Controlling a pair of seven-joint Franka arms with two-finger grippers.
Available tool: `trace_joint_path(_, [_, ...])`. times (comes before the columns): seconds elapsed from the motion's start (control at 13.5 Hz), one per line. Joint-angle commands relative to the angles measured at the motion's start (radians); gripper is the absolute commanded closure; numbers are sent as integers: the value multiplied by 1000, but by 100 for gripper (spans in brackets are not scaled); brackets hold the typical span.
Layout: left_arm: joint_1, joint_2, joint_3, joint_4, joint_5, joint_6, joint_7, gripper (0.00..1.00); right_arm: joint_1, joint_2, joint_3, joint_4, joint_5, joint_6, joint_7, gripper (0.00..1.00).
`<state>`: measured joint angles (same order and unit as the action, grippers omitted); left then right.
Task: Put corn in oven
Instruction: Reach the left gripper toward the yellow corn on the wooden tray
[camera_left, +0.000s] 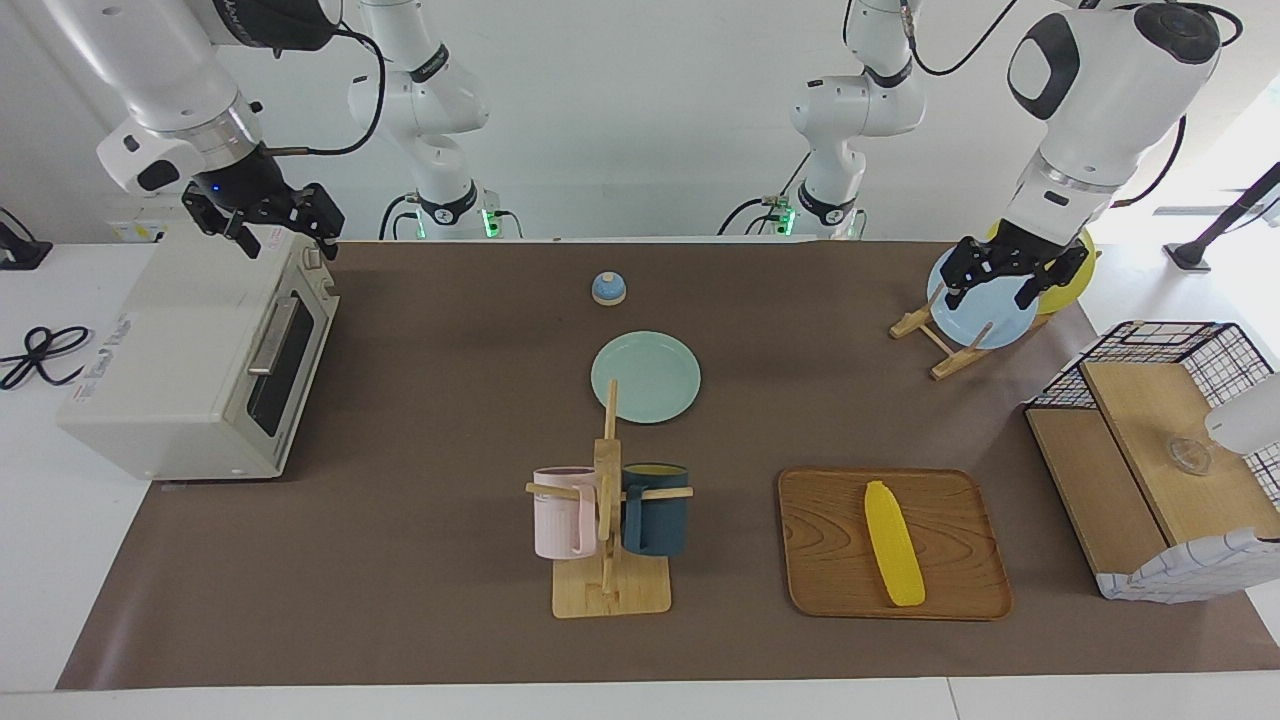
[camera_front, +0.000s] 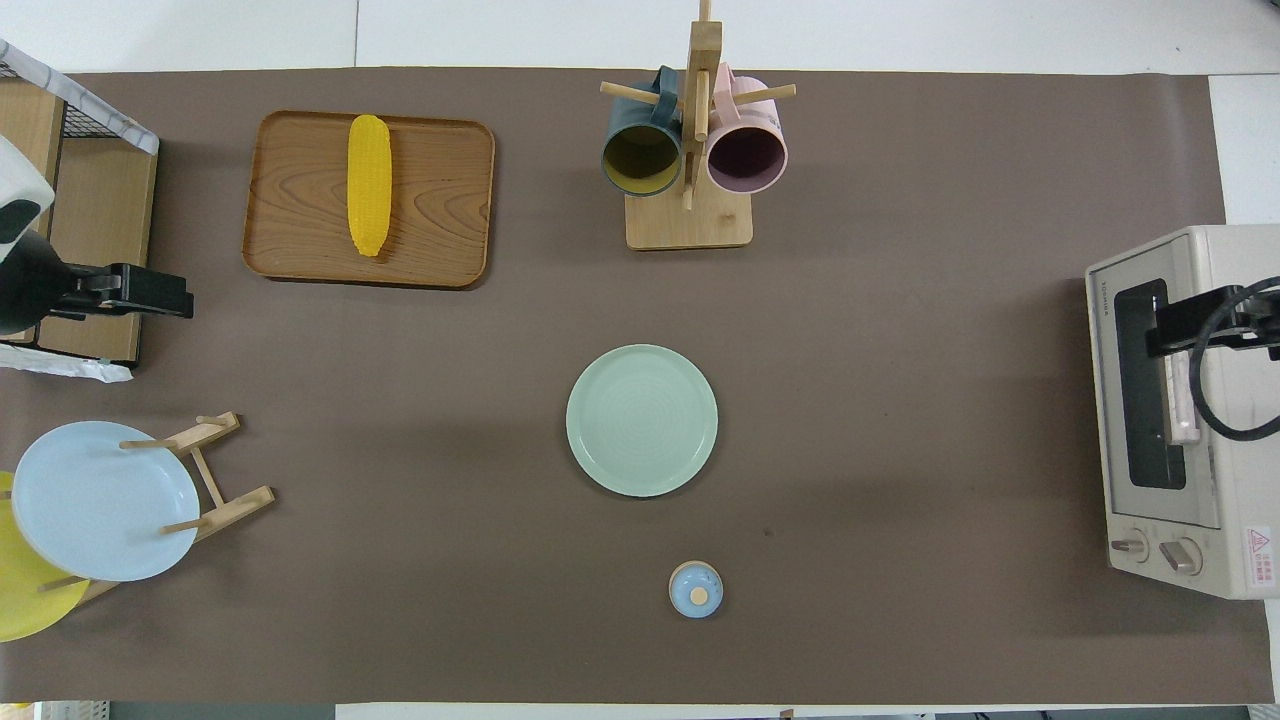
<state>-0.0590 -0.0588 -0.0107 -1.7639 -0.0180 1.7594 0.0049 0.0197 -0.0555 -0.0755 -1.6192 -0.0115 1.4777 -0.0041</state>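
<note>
The yellow corn lies on a wooden tray toward the left arm's end of the table; it also shows in the overhead view. The cream-white oven stands at the right arm's end, its dark glass door shut. My right gripper hangs open and empty over the oven's top. My left gripper hangs open and empty over the left arm's end of the table, well apart from the corn.
A mug rack holds a pink and a dark blue mug. A green plate and a small blue lid lie mid-table. A plate rack holds blue and yellow plates. A wire-and-wood shelf stands beside the tray.
</note>
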Motion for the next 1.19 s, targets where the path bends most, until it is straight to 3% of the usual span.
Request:
trace_joint_path(0.0, [2,-18,-3,-16,12,12,10,0,-7,-7,0,-2,27,-5,-13,0])
trace_joint_path(0.37, [5,-18,-3,-26,10,49,-2,0,-7,-7,0,-2,27,-5,-14,0])
trace_joint_path(0.52, [-1,22,-3,-17,-8,92,-6,0,-7,-7,0,-2,27,-5,-14,0])
trace_joint_path(1.04, [-87,371,-2,204,-45,191,-14,0,-10,-9,-1,-8,27,-7,-19,0])
trace_joint_path(1.11, [-88,410,-2,208,-39,201,-14,0,-14,-10,-3,-21,27,16,-25,24])
